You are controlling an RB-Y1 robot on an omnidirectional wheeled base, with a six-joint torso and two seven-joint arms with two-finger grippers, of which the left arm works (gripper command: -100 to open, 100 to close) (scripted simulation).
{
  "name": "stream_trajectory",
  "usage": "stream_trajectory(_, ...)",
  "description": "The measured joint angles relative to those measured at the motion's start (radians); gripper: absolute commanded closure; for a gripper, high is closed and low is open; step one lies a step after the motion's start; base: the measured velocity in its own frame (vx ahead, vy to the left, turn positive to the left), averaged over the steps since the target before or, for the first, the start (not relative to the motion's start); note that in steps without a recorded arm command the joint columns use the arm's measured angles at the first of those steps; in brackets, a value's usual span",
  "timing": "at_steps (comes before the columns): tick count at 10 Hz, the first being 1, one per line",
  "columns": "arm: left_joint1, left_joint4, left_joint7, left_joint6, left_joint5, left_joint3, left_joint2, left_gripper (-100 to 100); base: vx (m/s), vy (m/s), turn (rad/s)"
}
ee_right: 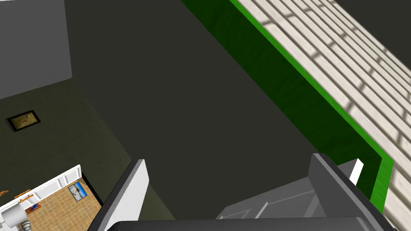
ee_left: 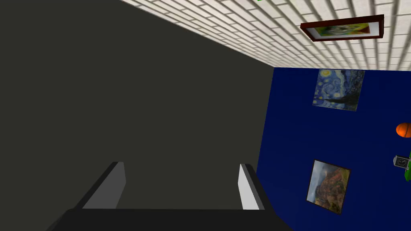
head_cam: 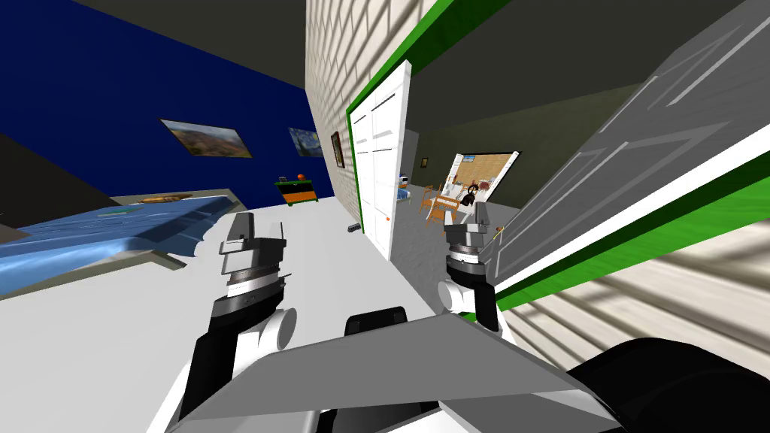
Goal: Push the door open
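A doorway with a green frame (head_cam: 376, 83) stands ahead. Its white leaf (head_cam: 383, 165) is at the left side of the opening. The grey panelled leaf (head_cam: 624, 173) is swung wide on the right, with a small yellow handle (head_cam: 498, 234) near its edge. My right gripper (head_cam: 481, 216) is raised just beside that grey leaf's edge. In the right wrist view the right gripper (ee_right: 232, 188) is open and holds nothing, with the grey door (ee_right: 273, 204) and green frame (ee_right: 289, 80) close by. My left gripper (head_cam: 263, 229) is held up to the left, and the left gripper (ee_left: 180, 184) is open and holds nothing.
A blue bed (head_cam: 113, 233) lies at the left. A green cabinet (head_cam: 299, 192) stands against the blue wall. A small dark object (head_cam: 353, 227) lies on the floor by the white leaf. Through the opening are wooden chairs and a table (head_cam: 440, 203). A brick wall (head_cam: 677, 301) runs at my right.
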Motion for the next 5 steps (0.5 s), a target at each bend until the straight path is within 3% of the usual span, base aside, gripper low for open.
stream_trajectory(5,-0.046,0.099,0.012,-0.015,0.002,-0.012,0.025,-100,0.07,0.004,-0.085)
